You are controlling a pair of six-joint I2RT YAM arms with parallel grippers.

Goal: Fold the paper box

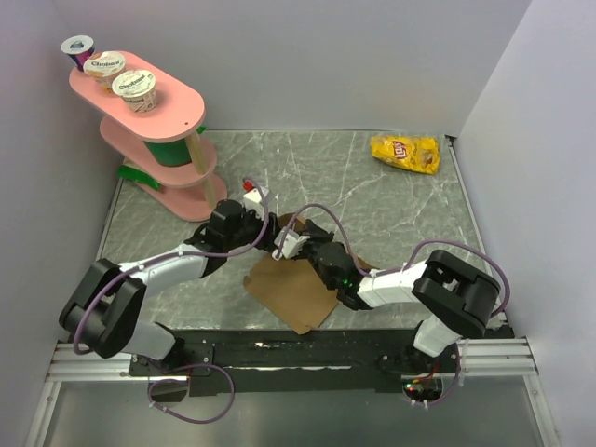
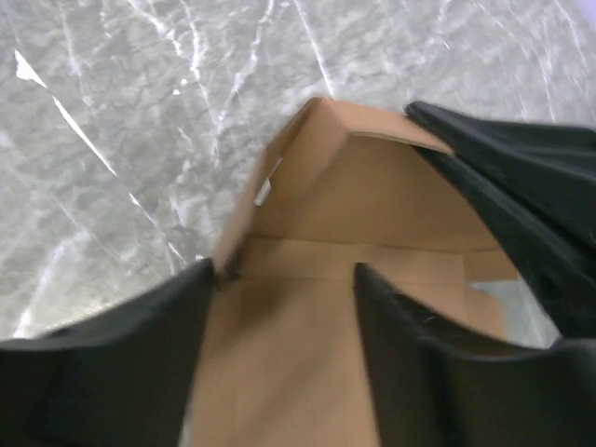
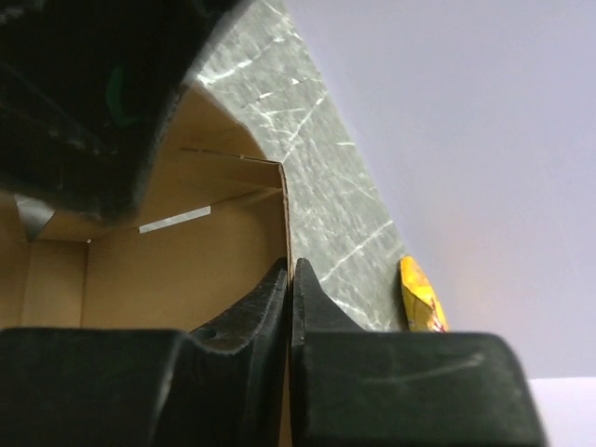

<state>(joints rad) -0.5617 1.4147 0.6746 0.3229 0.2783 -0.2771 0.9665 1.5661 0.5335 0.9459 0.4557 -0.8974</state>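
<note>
The paper box (image 1: 296,291) is plain brown cardboard, partly folded, lying at the table's near middle. My left gripper (image 1: 271,230) is at its far end. In the left wrist view the left gripper (image 2: 284,279) is open, its fingers (image 2: 168,335) spread over a flat panel of the box (image 2: 363,200), with raised walls beyond. My right gripper (image 1: 304,246) is beside it. In the right wrist view the right gripper (image 3: 291,272) is shut on the thin upright edge of a box wall (image 3: 186,261).
A yellow chip bag (image 1: 406,153) lies at the far right of the table and shows in the right wrist view (image 3: 421,300). A pink tiered stand (image 1: 156,140) with yogurt cups (image 1: 136,87) stands at the far left. White walls close in on both sides.
</note>
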